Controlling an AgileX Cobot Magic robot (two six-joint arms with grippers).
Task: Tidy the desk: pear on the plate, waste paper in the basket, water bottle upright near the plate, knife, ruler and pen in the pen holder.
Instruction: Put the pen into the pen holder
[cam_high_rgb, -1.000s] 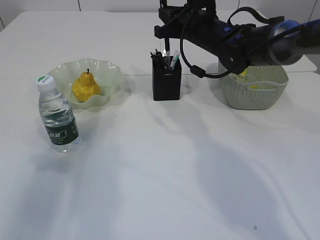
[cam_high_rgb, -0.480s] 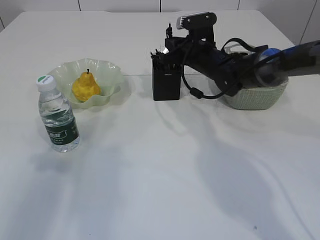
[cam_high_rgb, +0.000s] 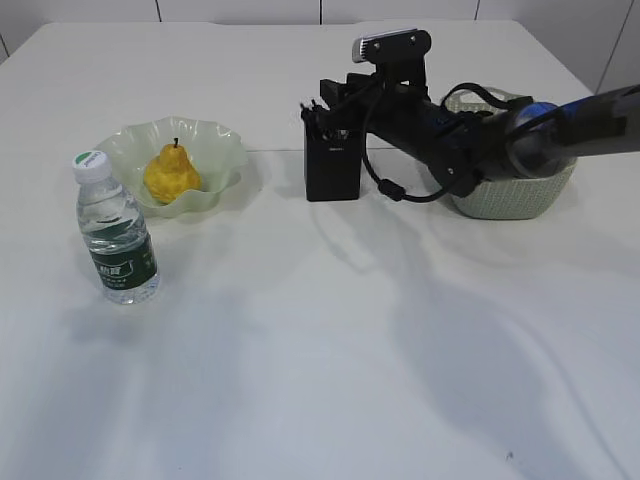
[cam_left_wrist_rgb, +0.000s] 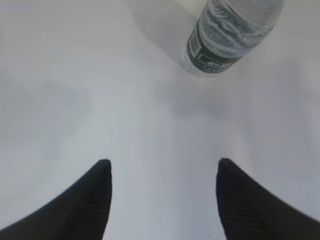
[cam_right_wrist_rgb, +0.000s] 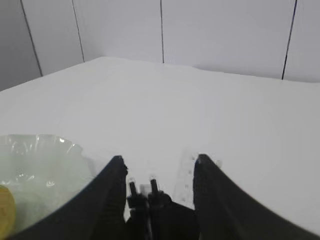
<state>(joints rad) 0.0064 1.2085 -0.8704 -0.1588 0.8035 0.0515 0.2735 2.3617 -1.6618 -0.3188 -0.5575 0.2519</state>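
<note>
Right gripper (cam_right_wrist_rgb: 159, 167) is hanging with fingers parted over the holder (cam_high_rgb: 332, 160), the slim dark thing it held now standing inside. Left gripper (cam_left_wrist_rgb: 164, 175) is gaping over bare desk (cam_high_rgb: 330, 330) near the bottle (cam_left_wrist_rgb: 225, 35).

1. A pale grey panelled wall (cam_right_wrist_rgb: 210, 35) rises ahead of the right gripper, beyond the far table edge.
2. Thin dark vertical seams (cam_right_wrist_rgb: 162, 30) divide the wall into panels.
3. Even, soft light falls across the scene, casting faint blurred shadows (cam_high_rgb: 450, 340) on the surface below the arm.
</note>
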